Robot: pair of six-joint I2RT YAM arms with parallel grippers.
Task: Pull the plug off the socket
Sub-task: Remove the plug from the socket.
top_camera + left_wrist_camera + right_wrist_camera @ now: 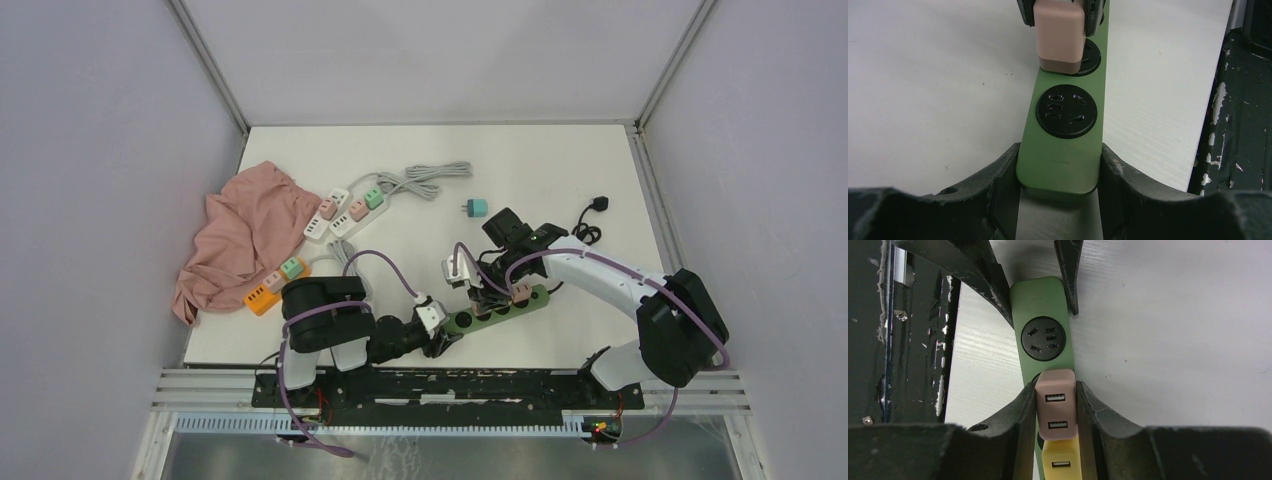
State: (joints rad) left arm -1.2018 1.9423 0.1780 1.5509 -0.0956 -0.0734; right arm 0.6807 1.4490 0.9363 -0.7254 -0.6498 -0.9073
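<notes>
Top external: green power strip [500,308] lies on the tabletop [560,160]. Left wrist: left tool [1058,170] clamps the strip's end; if it slips, you lift the whole strip. Right wrist: right tool [1057,405] pinches the pink plug [1056,390], seated in the strip; a tilted pull may jam its pins.

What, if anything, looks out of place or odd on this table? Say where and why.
A crumpled pink cloth lies at the left edge of the table, partly hanging over it. It is the only fabric among electrical gear. A teal plug lies loose, in no socket. Nothing looks spilled.
</notes>
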